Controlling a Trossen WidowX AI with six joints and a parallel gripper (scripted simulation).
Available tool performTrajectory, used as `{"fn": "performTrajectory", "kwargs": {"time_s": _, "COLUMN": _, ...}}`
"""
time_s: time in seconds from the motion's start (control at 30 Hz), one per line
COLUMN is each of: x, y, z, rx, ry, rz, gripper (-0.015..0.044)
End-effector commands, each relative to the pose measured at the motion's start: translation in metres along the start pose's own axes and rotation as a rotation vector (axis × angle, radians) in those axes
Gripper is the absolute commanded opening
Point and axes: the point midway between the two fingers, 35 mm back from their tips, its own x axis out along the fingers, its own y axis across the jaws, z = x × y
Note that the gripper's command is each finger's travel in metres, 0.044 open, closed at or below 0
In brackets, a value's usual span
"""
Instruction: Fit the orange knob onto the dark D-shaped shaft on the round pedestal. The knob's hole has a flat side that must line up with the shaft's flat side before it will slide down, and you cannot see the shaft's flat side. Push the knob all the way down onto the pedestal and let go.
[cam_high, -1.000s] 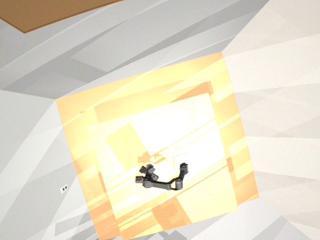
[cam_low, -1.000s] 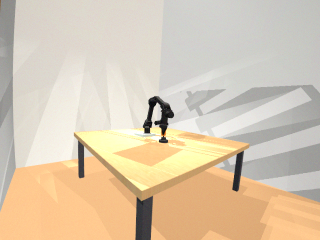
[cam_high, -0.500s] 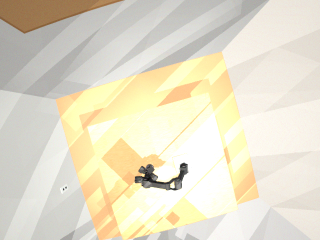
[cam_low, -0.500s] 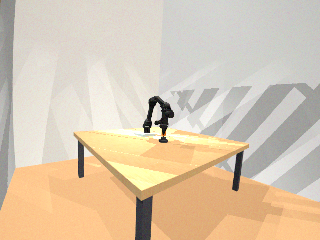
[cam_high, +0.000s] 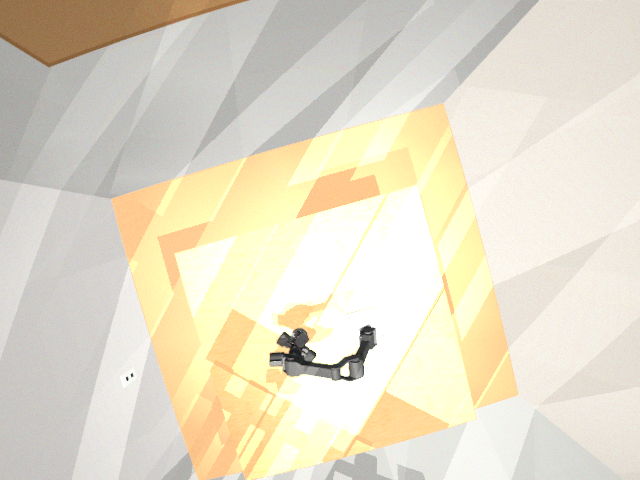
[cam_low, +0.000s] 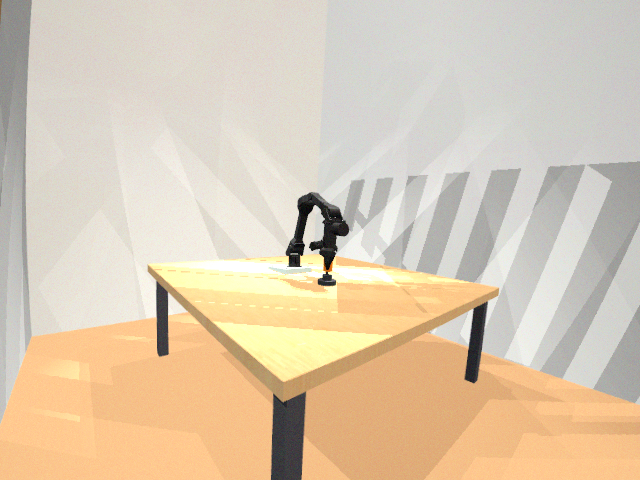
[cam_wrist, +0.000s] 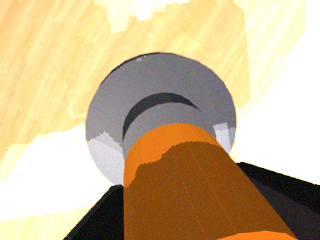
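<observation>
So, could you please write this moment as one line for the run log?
gripper: shut on orange knob | knob: above round pedestal, not fully down | flat-side alignment: cannot tell

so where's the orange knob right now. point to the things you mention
In the exterior view, the orange knob (cam_low: 324, 267) (cam_wrist: 200, 195) is between the gripper's fingers, directly above the round pedestal (cam_low: 326, 282) (cam_wrist: 170, 75).

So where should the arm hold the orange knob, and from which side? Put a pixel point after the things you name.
By its upright side wall, coming from above: the orange knob (cam_wrist: 185, 185) is a tall, round upright body, so the fingers can likely pinch opposite sides, leaving its lower end free above the round pedestal (cam_low: 326, 282) (cam_wrist: 165, 75).
</observation>
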Motion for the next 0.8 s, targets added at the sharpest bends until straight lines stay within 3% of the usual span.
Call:
{"fn": "performTrajectory", "kwargs": {"time_s": 0.0, "x": -0.0037, "y": 0.0002, "z": 0.0002, "rx": 0.029, "ry": 0.002, "rz": 0.005, "gripper": 0.0}}
{"fn": "performTrajectory", "kwargs": {"time_s": 0.2, "x": -0.0037, "y": -0.0025, "z": 0.0024, "rx": 0.213, "ry": 0.003, "rz": 0.005, "gripper": 0.0}}
{"fn": "performTrajectory", "kwargs": {"time_s": 0.77, "x": 0.0017, "y": -0.0029, "z": 0.003, "rx": 0.213, "ry": 0.002, "rz": 0.005, "gripper": 0.0}}
